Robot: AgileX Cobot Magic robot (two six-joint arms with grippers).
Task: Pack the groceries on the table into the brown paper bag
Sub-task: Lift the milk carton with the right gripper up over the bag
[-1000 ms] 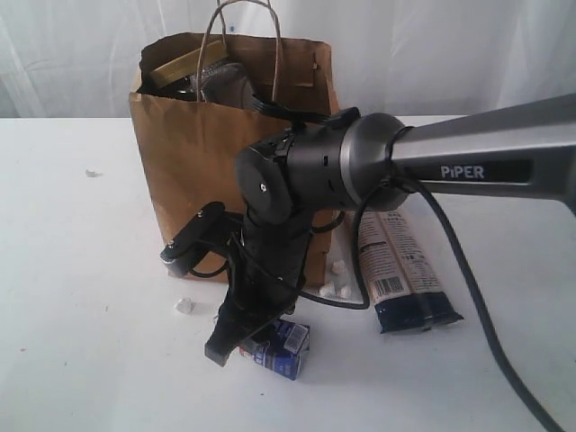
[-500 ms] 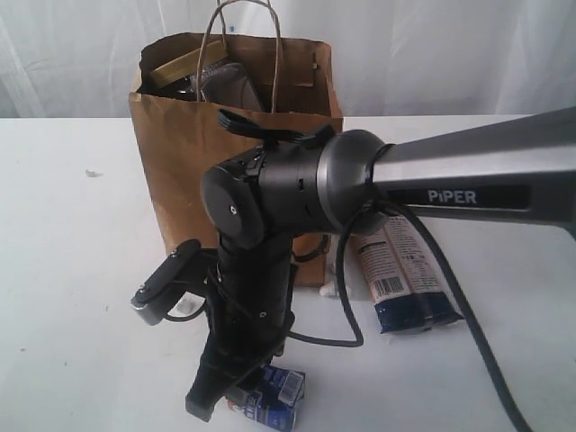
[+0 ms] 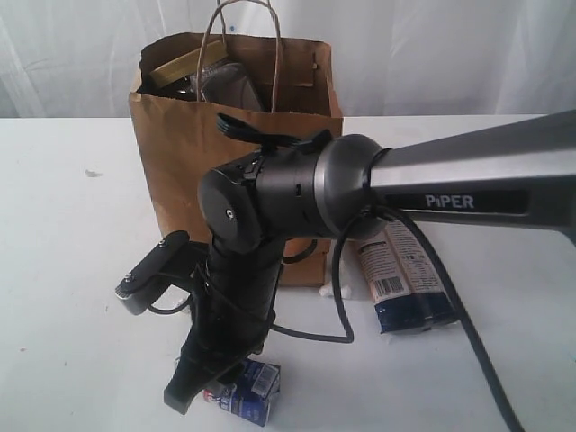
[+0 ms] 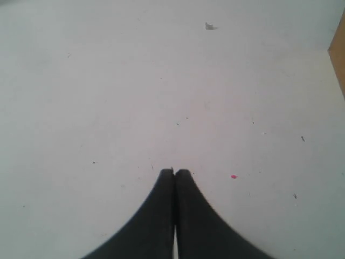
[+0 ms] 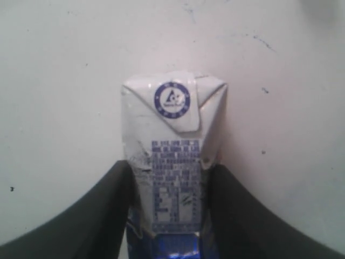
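Catching the grip itself only in the right wrist view: squeezing the small white-blue carton (image 5: 172, 135) on both flanks between the black fingers of the right gripper (image 5: 170, 174), over the plain white tabletop (image 5: 59, 81). Placing that carton, through the exterior view alone, in front of the tall kraft-brown paper bag (image 3: 180, 171) and apart from it, with the long dark-blue noodle packet (image 3: 409, 288) lying flat beside the bag's base. Showing, in the left wrist view, the left gripper (image 4: 174, 172) with fingers pressed together over bare tabletop.

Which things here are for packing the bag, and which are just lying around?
For the job: paper bag, carton, noodle packet, gold-lidded jar inside the bag.
Just lying about: white crumbs, red speck.
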